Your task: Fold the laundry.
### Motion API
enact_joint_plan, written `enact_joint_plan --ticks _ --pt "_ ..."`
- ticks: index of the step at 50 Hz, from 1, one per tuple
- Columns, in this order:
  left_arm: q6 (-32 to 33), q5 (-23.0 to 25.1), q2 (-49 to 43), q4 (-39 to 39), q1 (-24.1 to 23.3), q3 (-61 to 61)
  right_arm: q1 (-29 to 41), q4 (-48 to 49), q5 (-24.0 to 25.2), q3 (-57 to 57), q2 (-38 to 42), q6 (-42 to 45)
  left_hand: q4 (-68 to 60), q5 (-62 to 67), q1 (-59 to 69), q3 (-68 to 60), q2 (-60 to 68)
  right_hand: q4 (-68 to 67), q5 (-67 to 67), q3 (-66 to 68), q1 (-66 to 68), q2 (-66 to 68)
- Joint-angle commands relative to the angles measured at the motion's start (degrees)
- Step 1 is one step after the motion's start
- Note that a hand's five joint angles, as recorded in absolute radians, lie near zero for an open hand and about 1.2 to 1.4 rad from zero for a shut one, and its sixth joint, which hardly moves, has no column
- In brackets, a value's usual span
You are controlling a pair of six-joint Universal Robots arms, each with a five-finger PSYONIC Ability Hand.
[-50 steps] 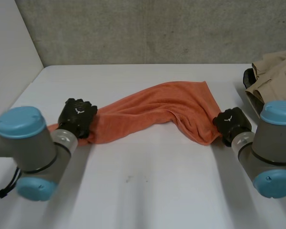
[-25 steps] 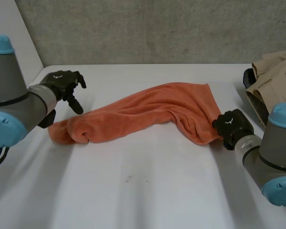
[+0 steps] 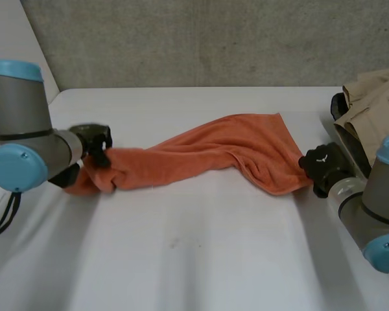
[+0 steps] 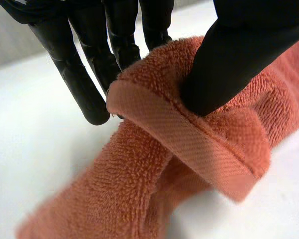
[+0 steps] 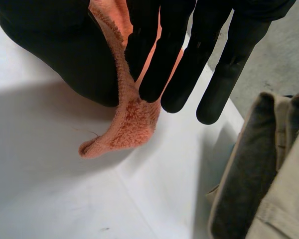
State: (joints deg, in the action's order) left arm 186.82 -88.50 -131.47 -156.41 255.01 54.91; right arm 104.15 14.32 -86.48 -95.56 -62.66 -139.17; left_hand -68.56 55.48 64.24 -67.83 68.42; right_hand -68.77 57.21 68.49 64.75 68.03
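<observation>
Towel (image 3: pixel 207 149) across white table (image 3: pixel 201 259), left robot hand (image 3: pixel 94 140) pinching one end, right robot hand (image 3: pixel 324 166) the other.

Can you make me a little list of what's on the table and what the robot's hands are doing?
cloth: orange towel, rumpled, stretched across the white table from one hand to the other
left hand: left hand pinches the towel's hemmed edge at one end, thumb against fingers
right hand: right hand pinches the towel's corner at the other end
nearby: beige garment piled beside the right hand
folding: not yet folded
</observation>
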Motion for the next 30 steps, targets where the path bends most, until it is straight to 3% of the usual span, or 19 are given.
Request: enact_joint_plan --ticks 1,8,14,21,30 --pt "-0.41 -0.62 14.82 -5.83 -1.00 6.69 -0.87 -4.45 -0.44 2.56 -9.73 0.74 -11.44 14.52 15.76 -12.17 11.58 -11.23 12.79 11.51 15.25 11.97" --pt "0.56 -0.36 32.22 -6.28 -1.44 9.07 -4.04 -25.45 -0.18 17.14 -20.48 2.85 -11.44 14.52 15.76 -12.17 11.58 -11.23 12.79 11.51 15.25 11.97" --pt "0.65 -0.36 36.55 -5.49 -0.74 10.73 -5.19 -36.80 0.26 27.53 -23.21 5.31 -11.44 14.52 15.76 -12.17 11.58 -11.23 12.79 11.51 15.25 11.97" --pt "4.33 -0.27 32.87 -5.04 -0.74 21.27 -5.36 -40.15 1.14 25.35 -21.02 9.97 -11.44 14.52 15.76 -12.17 11.58 -11.23 12.79 11.51 15.25 11.97" --pt "10.14 -0.80 15.91 -9.34 -1.79 21.21 -4.22 -38.14 -0.17 25.85 -4.43 9.72 -11.44 14.52 15.76 -12.17 11.58 -11.23 12.79 11.51 15.25 11.97"
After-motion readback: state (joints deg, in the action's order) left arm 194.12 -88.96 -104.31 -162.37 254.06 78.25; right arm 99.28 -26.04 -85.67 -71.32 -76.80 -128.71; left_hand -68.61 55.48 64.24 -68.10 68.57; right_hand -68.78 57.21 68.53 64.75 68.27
